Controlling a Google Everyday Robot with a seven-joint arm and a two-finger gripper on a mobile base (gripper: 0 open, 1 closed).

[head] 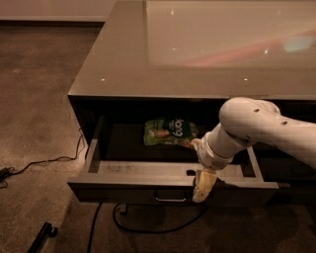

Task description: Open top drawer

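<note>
Green pouch (168, 132) inside top drawer (123, 191), gripper (203, 187) at its front.

gripper (202, 189) on top drawer (123, 193) front, green pouch (170, 132) blocking rear

You look down into a dim room under warm, low light. The floor (34, 99) is a mottled brown carpet that fills the left side and runs on below the bench (123, 74). The bench is a dark, boxy piece with a glossy top, and you can see small bright spots and a pinkish streak reflected in it. At the top left a pale wall (49, 7) meets the carpet along a dark skirting board (49, 22). A thin cable (44, 162) snakes in from the left edge toward the bench, and a second cable (148, 230) loops on the carpet beneath it. A short black bar (43, 234) lies at the lower left. The gripper (204, 185) hangs at the bench's front, right of centre.
</note>
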